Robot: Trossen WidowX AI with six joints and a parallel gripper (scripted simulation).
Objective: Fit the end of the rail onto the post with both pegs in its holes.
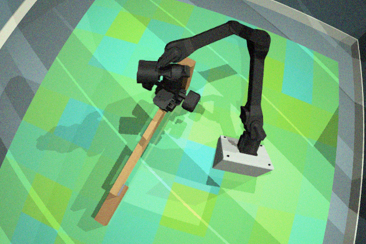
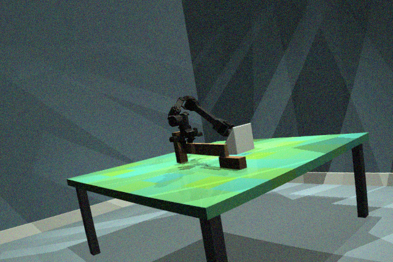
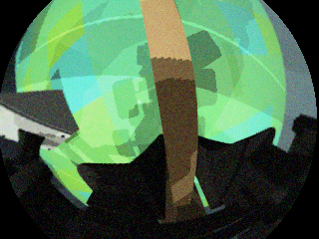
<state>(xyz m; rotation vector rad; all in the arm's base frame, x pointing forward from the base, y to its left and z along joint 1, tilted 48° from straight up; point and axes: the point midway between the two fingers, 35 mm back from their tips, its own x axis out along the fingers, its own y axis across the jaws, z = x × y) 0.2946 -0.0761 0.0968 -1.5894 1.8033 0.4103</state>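
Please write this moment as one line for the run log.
gripper: shut on rail | rail near end: lifted, at post | far end: on footboard block | seating: cannot tell
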